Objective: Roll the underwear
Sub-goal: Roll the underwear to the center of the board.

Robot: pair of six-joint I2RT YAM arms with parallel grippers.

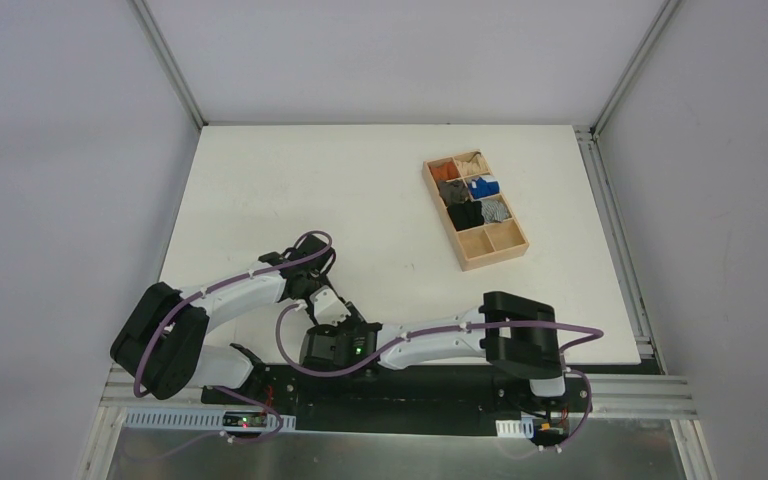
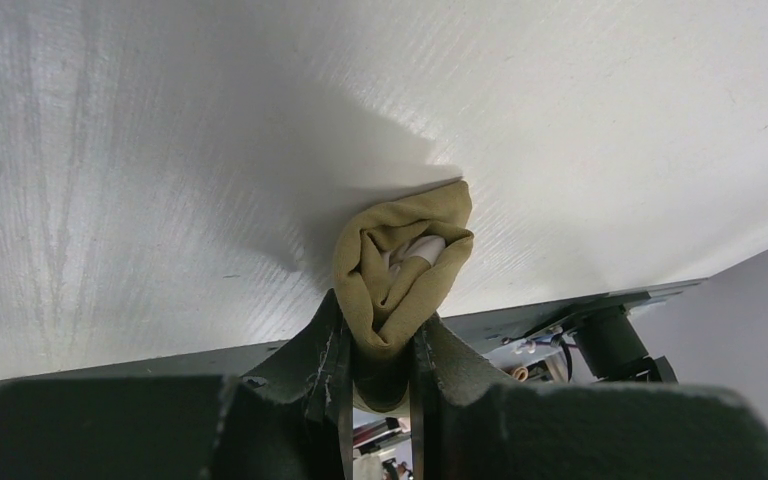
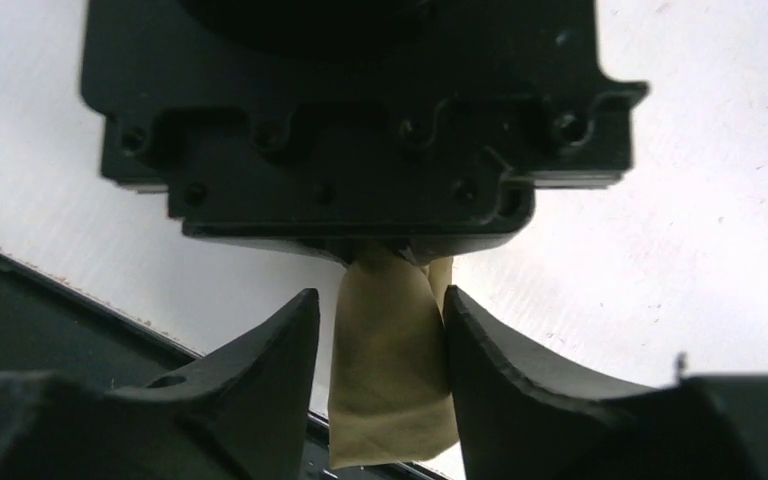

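The underwear (image 2: 400,270) is an olive-khaki roll with a bit of white waistband showing in its open end. It hangs just above the white table near the front edge. My left gripper (image 2: 378,345) is shut on the roll's upper end. In the right wrist view the underwear (image 3: 390,370) hangs between the fingers of my right gripper (image 3: 380,295), which is open around it: the right finger touches the fabric and the left finger stands apart. In the top view both grippers (image 1: 328,312) meet at the table's near edge and hide the roll.
A wooden compartment tray (image 1: 497,257) holding small orange, blue, black and grey bundles sits at the back right. The table's front edge and dark rail (image 2: 160,360) lie right below the grippers. The left gripper's black housing (image 3: 350,120) fills the top of the right wrist view.
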